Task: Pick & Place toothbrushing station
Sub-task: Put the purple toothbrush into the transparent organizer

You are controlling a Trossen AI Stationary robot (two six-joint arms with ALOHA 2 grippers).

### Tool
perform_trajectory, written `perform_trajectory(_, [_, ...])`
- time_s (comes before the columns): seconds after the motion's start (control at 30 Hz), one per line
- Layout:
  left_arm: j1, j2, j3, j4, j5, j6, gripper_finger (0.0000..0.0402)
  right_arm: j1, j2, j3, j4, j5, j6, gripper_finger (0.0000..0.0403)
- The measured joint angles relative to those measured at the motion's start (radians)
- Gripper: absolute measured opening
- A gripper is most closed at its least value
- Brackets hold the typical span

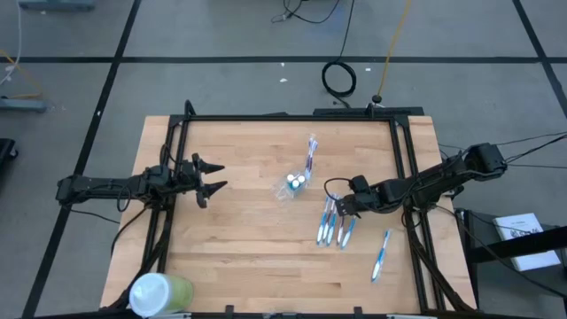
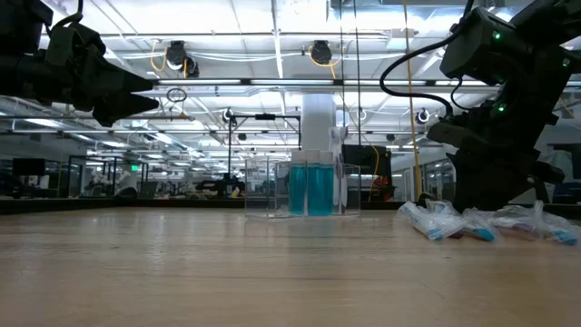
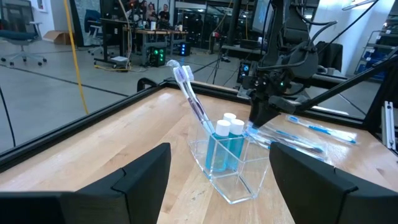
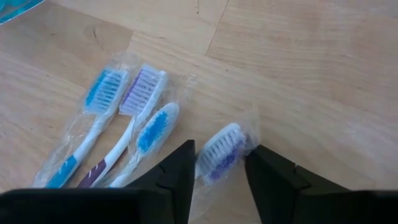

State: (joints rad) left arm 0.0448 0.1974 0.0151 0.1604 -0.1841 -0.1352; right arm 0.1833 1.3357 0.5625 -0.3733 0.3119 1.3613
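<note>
Right end effector (image 4: pixel 219 171) is reaching low over the worktop (image 1: pixel 239 257), its two dark fingers partway closed and straddling the head of a wrapped toothbrush (image 4: pixel 221 151) with purple-tinted bristles. Whether the pads are touching the wrapper yet cannot be told, so nothing is counting as held.

Risks, as a judgement: the clear wrapper is looking slick and loose, so the fingers may be pinching only film and the brush could be sliding out or swinging on the lift. Gripping at the bristle end, rather than mid-handle, is likely leaving the long handle hanging and hard to aim into the cup. Three more wrapped toothbrushes (image 4: pixel 118 124) are lying just beside it, and a drifting finger could be dragging them along.

On the overhead clock face, the clear cup (image 1: pixel 292 186) is standing at about 10 o'clock from the right end effector (image 1: pixel 341 206), near but apart, with white-capped teal tubes (image 1: pixel 296 180) inside and a toothbrush (image 1: pixel 311 152) leaning out toward 12 o'clock. One stray toothbrush (image 1: pixel 381 255) is lying at about 5 o'clock.

Left end effector (image 1: pixel 209 178) is waiting spread wide at 9 o'clock of the cup, well apart. A green cup (image 1: pixel 161 292) is sitting at the worktop's 7 o'clock corner.
</note>
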Motion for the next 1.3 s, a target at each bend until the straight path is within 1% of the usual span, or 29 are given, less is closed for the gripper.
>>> perform_trajectory(0.7, [0.000,0.000,0.000,0.000,0.000,0.000,0.0283,0.000,0.001,-0.001,0.000,0.026,-0.002,0.0090])
perform_trajectory(1.3, [0.000,0.000,0.000,0.000,0.000,0.000,0.0283,0.000,0.001,-0.001,0.003,0.032,-0.005,0.0088])
